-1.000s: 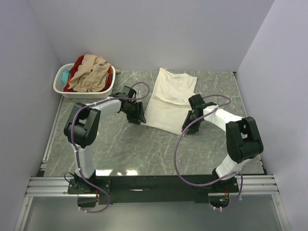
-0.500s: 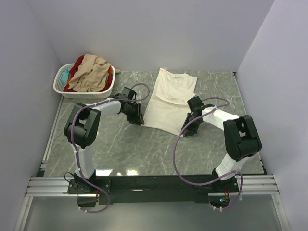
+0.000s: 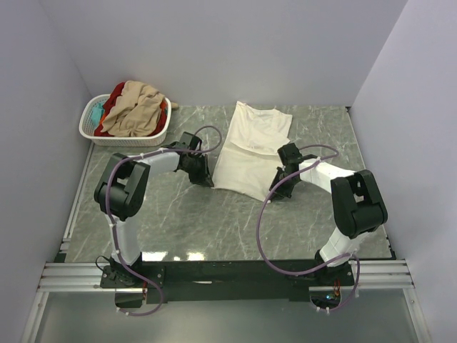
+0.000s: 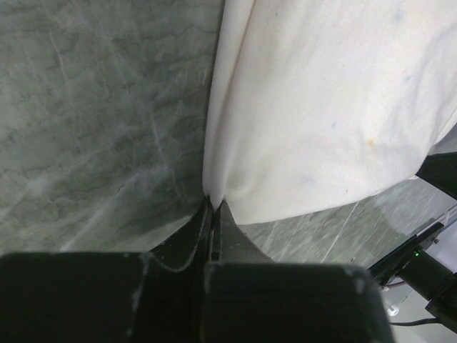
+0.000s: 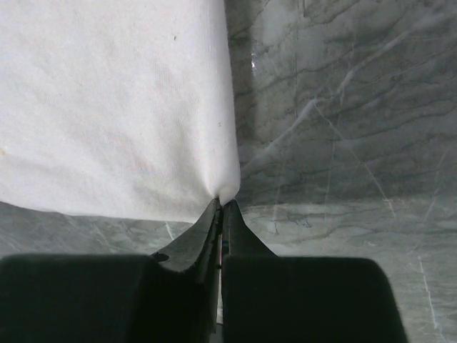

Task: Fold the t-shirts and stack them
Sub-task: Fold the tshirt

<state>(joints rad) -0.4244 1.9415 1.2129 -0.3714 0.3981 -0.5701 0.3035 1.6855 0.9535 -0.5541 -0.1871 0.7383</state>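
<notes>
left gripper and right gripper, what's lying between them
The near hem of the cream t-shirt runs the whole stretch between them, with the left gripper and right gripper each shut on one corner. The top external view shows it.

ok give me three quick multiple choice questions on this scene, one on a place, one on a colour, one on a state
1. Where is the laundry basket?
A. far left corner of the table
B. near right corner
C. between the arm bases

2. What colour is the t-shirt spread flat?
A. red
B. cream-white
C. teal

3. How are the left gripper and right gripper?
A. both open
B. both shut on the t-shirt's near corners
C. one open, one shut

1 A: the top view shows it by the far left walls.
2 B: pale cream in every view.
3 B: each wrist view shows jaws closed on a corner.
</notes>
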